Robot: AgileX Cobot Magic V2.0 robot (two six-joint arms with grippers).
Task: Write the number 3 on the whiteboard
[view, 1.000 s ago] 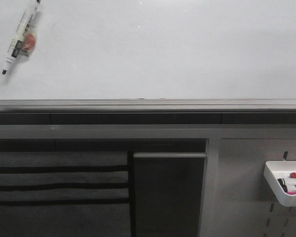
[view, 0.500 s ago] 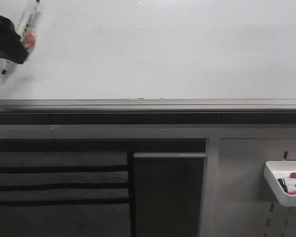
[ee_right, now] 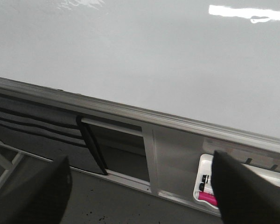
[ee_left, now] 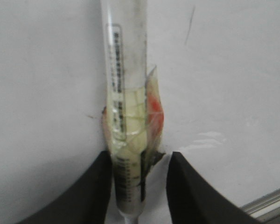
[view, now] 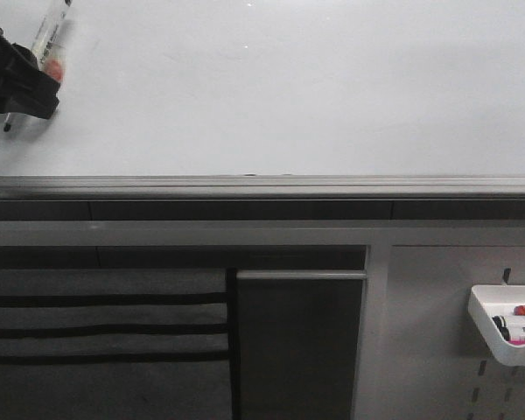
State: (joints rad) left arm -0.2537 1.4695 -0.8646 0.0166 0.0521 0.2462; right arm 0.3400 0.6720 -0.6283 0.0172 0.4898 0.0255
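Left gripper [ee_left: 139, 186], jaws parted, straddles the marker [ee_left: 126, 116] stuck to the whiteboard [view: 289, 87], top left. No digit yet. Centre the barrel before closing, then pull off squarely. Right gripper [ee_right: 140, 196] hangs wide, empty.

Left hand [view: 13, 83] edges in at the front view's corner — matte black all over, blocky, hard-edged, with stepped ridges along its top. Up close from the left wrist, its fingers [ee_left: 91, 196] are smooth, dark, rounded wedges. Right hand [ee_right: 140, 196] — same black finish, two broad blurred fingers [ee_right: 249, 189], plain and unmarked.
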